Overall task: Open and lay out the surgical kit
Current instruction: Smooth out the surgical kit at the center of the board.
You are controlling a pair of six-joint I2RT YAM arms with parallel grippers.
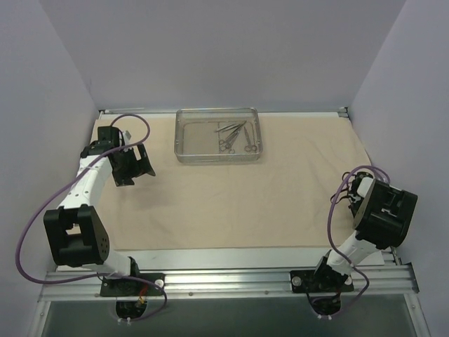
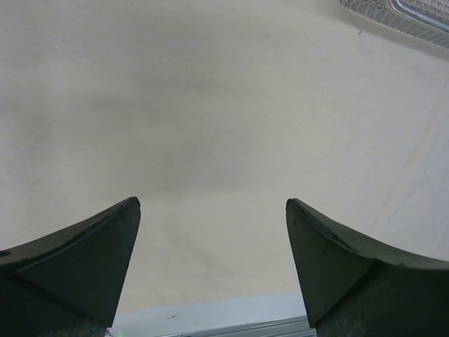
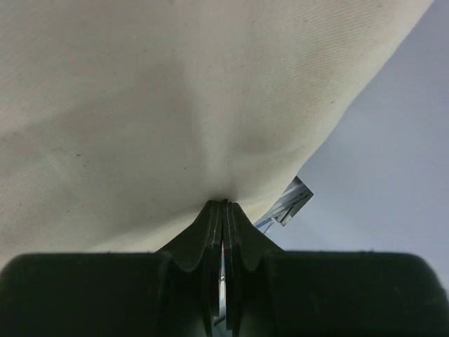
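The beige cloth wrap [image 1: 231, 203] lies spread as a sheet over the table. The metal mesh tray [image 1: 184, 137] stands on it at the back middle, with several slim metal instruments [image 1: 235, 135] inside. My left gripper [image 1: 144, 165] hovers over the cloth's left part, open and empty; in the left wrist view [image 2: 212, 203] bare cloth [image 2: 210, 105] shows between the fingers. My right gripper [image 1: 356, 182] is at the cloth's right edge. In the right wrist view [image 3: 224, 203] it is shut, pinching the cloth [image 3: 175, 84], which puckers at the tips.
Lilac walls [image 1: 231, 49] close in the back and both sides. A metal rail [image 1: 231, 281] runs along the near edge by the arm bases. A corner of the tray [image 2: 421, 14] shows in the left wrist view.
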